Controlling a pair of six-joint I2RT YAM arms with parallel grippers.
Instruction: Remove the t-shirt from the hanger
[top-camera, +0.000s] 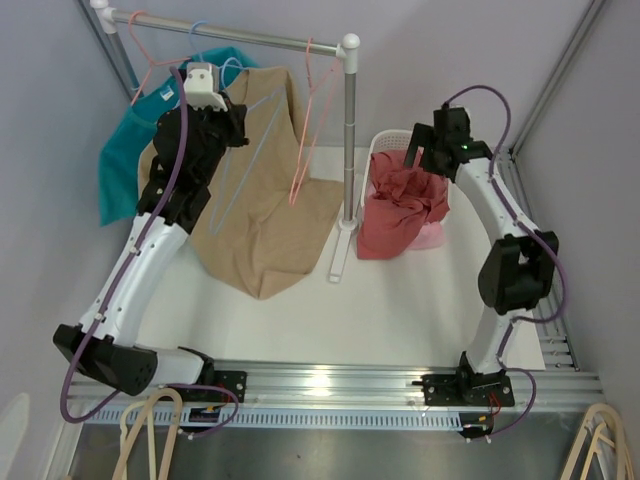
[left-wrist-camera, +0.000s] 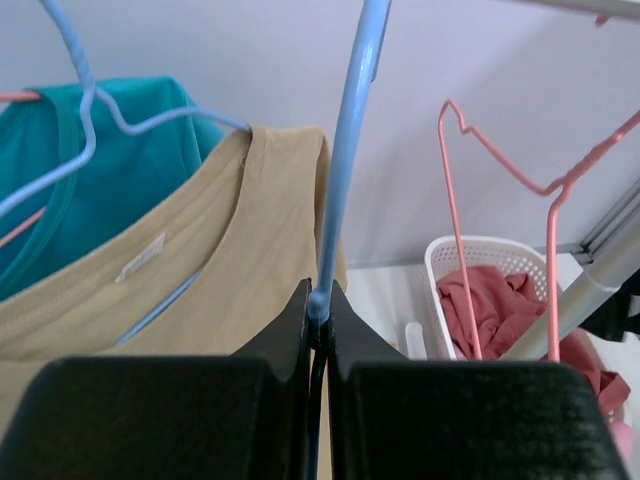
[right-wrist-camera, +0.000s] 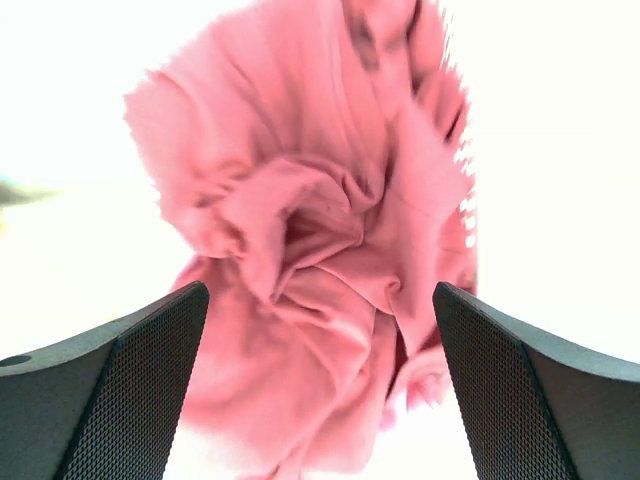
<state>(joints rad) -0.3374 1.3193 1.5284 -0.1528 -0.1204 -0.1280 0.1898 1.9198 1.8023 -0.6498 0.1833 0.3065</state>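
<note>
Left claw (left-wrist-camera: 320, 318) pinching blue hanger (left-wrist-camera: 346, 180), right claw (right-wrist-camera: 318, 292) spread over pink t-shirt (right-wrist-camera: 330, 220), white table (top-camera: 300, 310), grey walls (top-camera: 450, 50)

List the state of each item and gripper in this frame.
Left gripper, shut on blue hanger.
Right gripper, open above red t-shirt.
Tan t-shirt, on blue hanger, not yet removed.
Teal t-shirt, hanging on rail.
Pink hanger, empty, on rail.
Red t-shirt, crumpled in white basket.

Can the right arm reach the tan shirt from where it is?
Probably, though not straight: the rack post and empty pink hanger stand between the right gripper and the tan t-shirt. Its jaws are open and empty, so it could swing round the front.
</note>
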